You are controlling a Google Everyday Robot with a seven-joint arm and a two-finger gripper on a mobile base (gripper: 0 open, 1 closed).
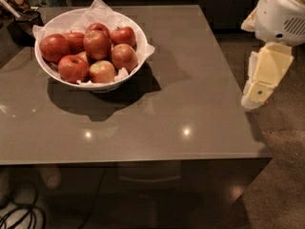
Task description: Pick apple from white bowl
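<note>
claw (pixel 256 94) off table (pixel 190 80) right edge | grip open | apple (pixel 96 44) in white bowl (pixel 107 86)

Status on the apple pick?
Gripper beside table edge, right of view, far from white bowl. Apple in bowl, atop pile, untouched. No obstacle seen between.
</note>
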